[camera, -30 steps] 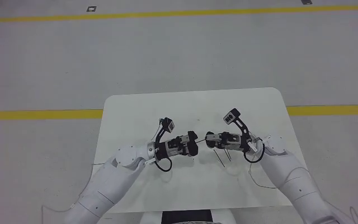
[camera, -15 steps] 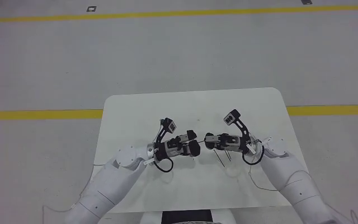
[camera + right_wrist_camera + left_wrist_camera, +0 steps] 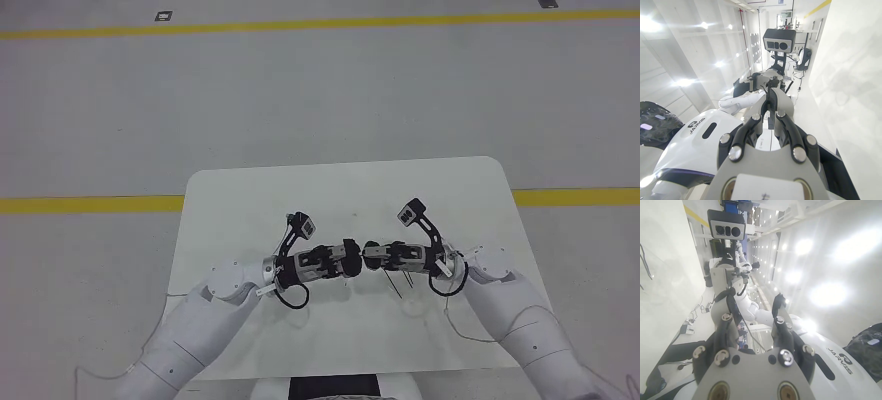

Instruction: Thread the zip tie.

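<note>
A 2-armed robot holds its grippers tip to tip above the middle of a white table (image 3: pixel 240 200) as it works to thread the zip tie. The right gripper (image 3: pixel 771 89) has its jaws pressed together, apparently pinching the zip tie (image 3: pixel 753 333). The tie shows as a thin dark strand running from that pinch into the gap of the left gripper (image 3: pixel 754 295), whose 2 jaws stand spread with nothing between them but the strand. Which end of the tie leads, and where its head sits, is too small to tell. Loose ties (image 3: pixel 400 285) lie flat on the table near the right arm, apart from the work.

The step in hand looks to be passing the free end across, and the threading itself appears barely begun. Doing it well calls for the left jaws to close squarely on the strand near its tip, not at a slant. Meanwhile the right grip should hold firm so the tie cannot twist. The strap is thin and probably springy, so it will likely bow or flick aside if pushed from far back, and short, straight feeds should suit it better. With both tips crowded together, a clash of fingers is the main risk.
</note>
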You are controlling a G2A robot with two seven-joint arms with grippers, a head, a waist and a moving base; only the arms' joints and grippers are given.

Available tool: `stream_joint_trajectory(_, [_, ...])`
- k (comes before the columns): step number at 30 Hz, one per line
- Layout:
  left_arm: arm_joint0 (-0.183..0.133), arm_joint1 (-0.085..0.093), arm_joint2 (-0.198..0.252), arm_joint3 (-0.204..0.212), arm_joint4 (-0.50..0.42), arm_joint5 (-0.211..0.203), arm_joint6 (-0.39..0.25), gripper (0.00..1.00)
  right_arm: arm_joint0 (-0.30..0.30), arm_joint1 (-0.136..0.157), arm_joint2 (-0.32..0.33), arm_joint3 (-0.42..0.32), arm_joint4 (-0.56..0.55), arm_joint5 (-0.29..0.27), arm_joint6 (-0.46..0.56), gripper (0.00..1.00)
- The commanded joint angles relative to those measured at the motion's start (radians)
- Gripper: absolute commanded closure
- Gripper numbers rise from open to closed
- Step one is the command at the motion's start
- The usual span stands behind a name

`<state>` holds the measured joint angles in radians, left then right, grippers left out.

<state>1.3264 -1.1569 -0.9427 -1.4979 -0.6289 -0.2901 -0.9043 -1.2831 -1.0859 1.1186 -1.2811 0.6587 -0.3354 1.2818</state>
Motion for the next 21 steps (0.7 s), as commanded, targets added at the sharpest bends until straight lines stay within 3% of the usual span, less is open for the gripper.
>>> stream_joint_trajectory(1, [-0.004, 0.001, 0.004, 0.003, 0.008, 0.009, -0.004, 0.64, 0.0, 0.0, 0.001, 0.001, 0.001, -0.002, 0.001, 1.0])
stream_joint_trajectory(9, [-0.006, 0.004, 0.005, 0.006, 0.014, 0.024, 0.006, 0.69, -0.001, 0.0, 0.006, -0.004, -0.002, -0.005, 0.014, 1.0])
stream_joint_trajectory(12, [-0.006, 0.005, 0.007, 0.007, 0.014, 0.029, 0.012, 0.79, -0.003, 0.0, 0.007, -0.007, -0.008, -0.005, 0.011, 1.0])
stream_joint_trajectory(16, [-0.007, 0.005, 0.012, 0.012, 0.013, 0.035, 0.019, 0.83, -0.004, 0.0, 0.006, -0.008, -0.015, -0.005, 0.007, 1.0])
stream_joint_trajectory(21, [-0.009, 0.006, 0.015, 0.012, 0.022, 0.039, 0.031, 0.82, -0.005, 0.0, 0.008, -0.013, -0.023, -0.005, 0.004, 1.0])
